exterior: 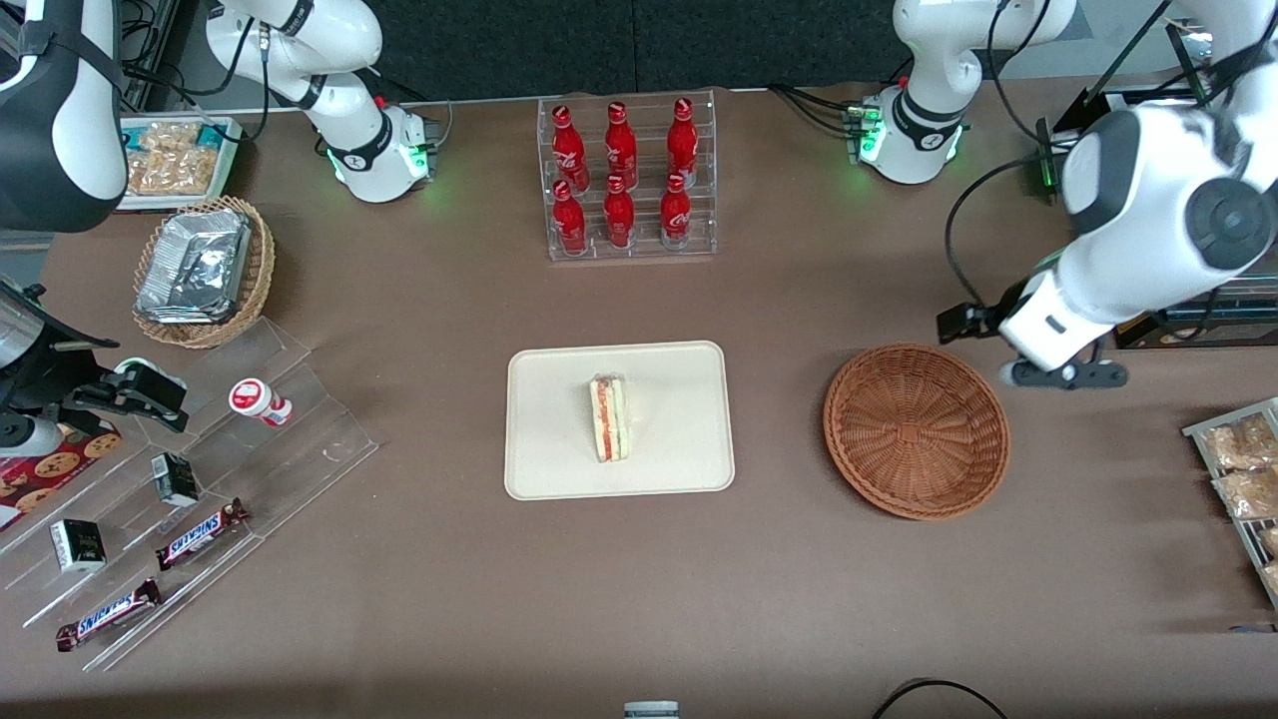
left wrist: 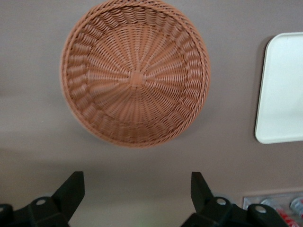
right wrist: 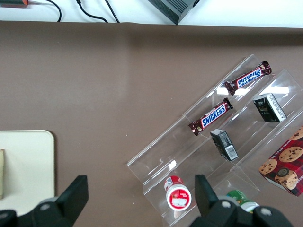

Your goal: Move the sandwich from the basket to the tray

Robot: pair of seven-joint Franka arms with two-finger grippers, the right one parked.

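Note:
The sandwich (exterior: 609, 417), a white wedge with red and green layers, lies on the cream tray (exterior: 559, 429) at the table's middle. The round reddish-brown basket (exterior: 916, 429) sits beside the tray toward the working arm's end and holds nothing. My left gripper (exterior: 1063, 374) hovers just past the basket's rim, farther from the front camera than the basket. In the left wrist view the gripper (left wrist: 137, 189) is open and empty, with the basket (left wrist: 135, 78) and a corner of the tray (left wrist: 281, 90) below it. The right wrist view shows the tray's edge (right wrist: 26, 170).
A clear rack of red bottles (exterior: 629, 180) stands farther from the front camera than the tray. A tan basket with foil packets (exterior: 200, 270) and acrylic racks with candy bars (exterior: 200, 529) lie toward the parked arm's end. Bagged snacks (exterior: 1243, 469) lie at the working arm's end.

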